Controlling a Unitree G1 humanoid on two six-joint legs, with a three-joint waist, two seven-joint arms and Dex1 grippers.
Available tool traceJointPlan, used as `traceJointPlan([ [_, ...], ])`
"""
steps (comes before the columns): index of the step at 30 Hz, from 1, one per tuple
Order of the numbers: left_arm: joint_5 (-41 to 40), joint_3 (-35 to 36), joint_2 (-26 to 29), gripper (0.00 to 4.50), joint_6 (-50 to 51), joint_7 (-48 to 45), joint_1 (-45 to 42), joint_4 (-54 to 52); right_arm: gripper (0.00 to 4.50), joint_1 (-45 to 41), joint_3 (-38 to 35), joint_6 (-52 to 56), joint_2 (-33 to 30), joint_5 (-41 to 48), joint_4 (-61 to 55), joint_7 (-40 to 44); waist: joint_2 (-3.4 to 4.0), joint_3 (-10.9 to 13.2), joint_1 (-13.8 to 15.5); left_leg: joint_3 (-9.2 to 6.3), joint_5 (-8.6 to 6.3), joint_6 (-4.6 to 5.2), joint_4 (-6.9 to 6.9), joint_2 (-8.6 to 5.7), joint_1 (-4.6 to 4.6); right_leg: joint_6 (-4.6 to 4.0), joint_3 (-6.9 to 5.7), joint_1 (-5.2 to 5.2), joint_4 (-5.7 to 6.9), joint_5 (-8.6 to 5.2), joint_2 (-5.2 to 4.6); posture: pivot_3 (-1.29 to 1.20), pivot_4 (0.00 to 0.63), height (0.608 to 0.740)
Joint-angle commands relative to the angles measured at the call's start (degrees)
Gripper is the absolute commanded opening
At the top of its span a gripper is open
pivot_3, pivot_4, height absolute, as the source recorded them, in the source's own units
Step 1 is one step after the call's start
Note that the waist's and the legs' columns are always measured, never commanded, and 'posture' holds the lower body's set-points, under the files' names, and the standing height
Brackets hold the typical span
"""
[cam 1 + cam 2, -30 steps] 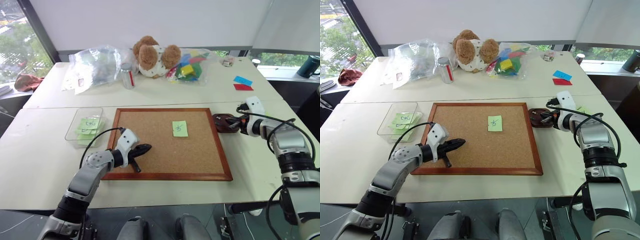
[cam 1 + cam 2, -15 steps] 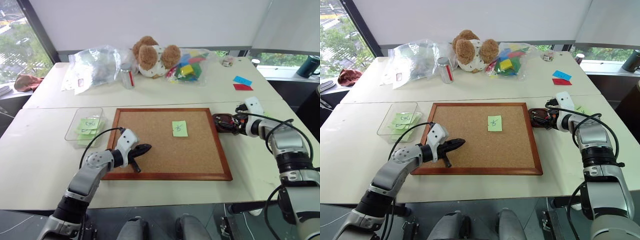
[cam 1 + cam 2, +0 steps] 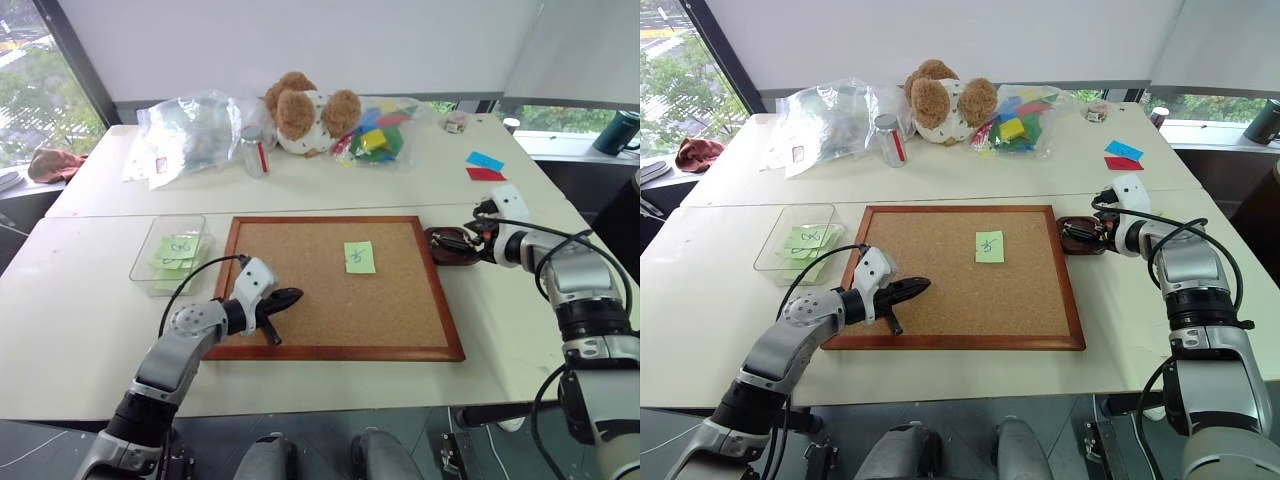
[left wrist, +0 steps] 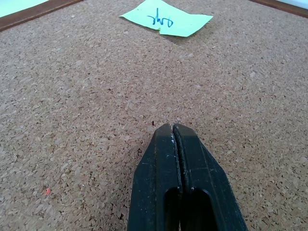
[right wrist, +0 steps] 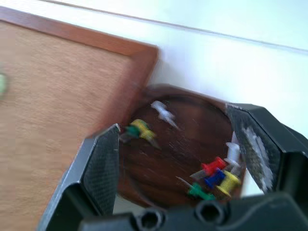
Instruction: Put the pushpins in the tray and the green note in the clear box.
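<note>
the pin step looks finished: the right end effector hangs released over the tray, which sits just beside the corkboard on the worktop and holds the pushpins. the note lies on the board, well apart from the box. next move, likely: the left end effector, clenched and empty, must open and lift the note. the wrist view shows pin colours; the head views show the box.
</note>
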Motion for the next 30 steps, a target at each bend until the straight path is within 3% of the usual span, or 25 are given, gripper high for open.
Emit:
traceJointPlan([
  [1, 1.8, -1.3, 0.5, 0.0, 1.5, -0.1, 1.4, 2.4, 3.82, 0.7, 1.5, 4.6, 2.2, 2.8, -12.3, 1.2, 0.0, 0.0, 0.0, 0.0, 0.0, 0.0, 0.0, 0.0, 0.0, 0.0, 0.0, 0.0, 0.0, 0.0, 0.0, 0.0, 0.15, 0.74],
  [5, 1.8, -1.3, 0.5, 0.0, 1.3, -0.1, 1.2, 2.6, 3.82, 1.5, 3.1, 10.3, 8.0, 2.4, -17.5, -4.3, 0.0, 0.0, 0.0, -0.01, 0.0, 0.0, 0.01, 0.01, 0.01, 0.0, 0.0, 0.01, 0.01, 0.0, 0.0, 0.0, 0.15, 0.74],
  [6, 1.8, -1.3, 0.5, 0.0, 1.3, -0.2, 1.2, 2.6, 4.36, 1.9, 3.8, 11.3, 9.4, 2.2, -18.7, -5.2, -0.01, 0.0, 0.1, -0.01, 0.0, 0.0, 0.02, 0.0, 0.01, 0.0, 0.01, 0.01, 0.01, 0.0, -0.01, 0.0, 0.15, 0.74],
  [7, 1.8, -1.3, 0.6, 0.0, 1.4, -0.1, 1.2, 2.6, 4.47, 2.4, 4.4, 12.1, 10.5, 2.1, -19.6, -5.9, -0.01, 0.0, 0.1, -0.01, 0.0, 0.0, 0.01, 0.0, 0.0, 0.0, 0.0, 0.0, 0.0, 0.0, -0.01, 0.0, 0.15, 0.74],
  [16, 1.8, -1.3, 0.8, 0.0, 1.6, -0.2, 1.5, 2.0, 4.47, 3.3, 7.4, 15.3, 16.7, 1.8, -19.0, -10.0, 0.0, 0.0, 0.0, -0.01, 0.0, 0.0, 0.0, -0.01, -0.03, 0.0, 0.0, -0.06, 0.01, 0.0, -0.01, 0.0, 0.15, 0.74],
  [30, 1.8, -1.2, 0.9, 0.0, 1.5, 0.2, 1.9, 1.6, 4.47, 4.4, 11.9, 11.8, 17.7, -1.6, -14.4, -11.0, -0.02, 0.0, -0.1, -0.01, 0.0, 0.0, 0.01, -0.01, 0.03, 0.0, 0.0, 0.02, 0.01, 0.0, -0.01, 0.0, 0.15, 0.74],
])
